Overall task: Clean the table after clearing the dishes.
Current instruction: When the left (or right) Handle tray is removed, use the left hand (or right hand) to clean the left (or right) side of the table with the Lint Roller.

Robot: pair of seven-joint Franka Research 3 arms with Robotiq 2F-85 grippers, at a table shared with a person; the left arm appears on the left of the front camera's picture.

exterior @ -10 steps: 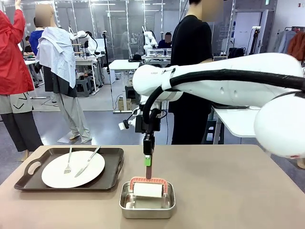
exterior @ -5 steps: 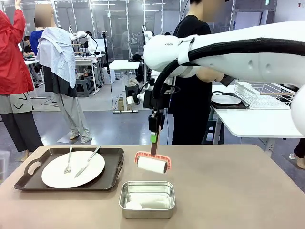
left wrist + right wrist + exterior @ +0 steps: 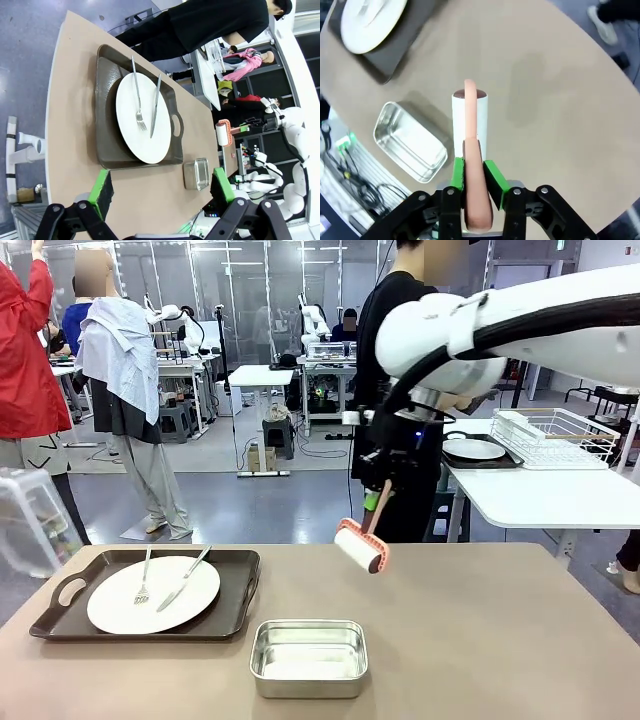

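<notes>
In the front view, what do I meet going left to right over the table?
First the fork, knife (both on the white plate on the tray), steel pan, pink roller held up by the right gripper.

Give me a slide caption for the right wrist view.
Right gripper shut on the pink roller, held over the table near the steel pan; plate on tray beyond.

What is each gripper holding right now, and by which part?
The right gripper holds the pink lint roller by its handle, pinched between the fingers. The left gripper is open and holds nothing.
</notes>
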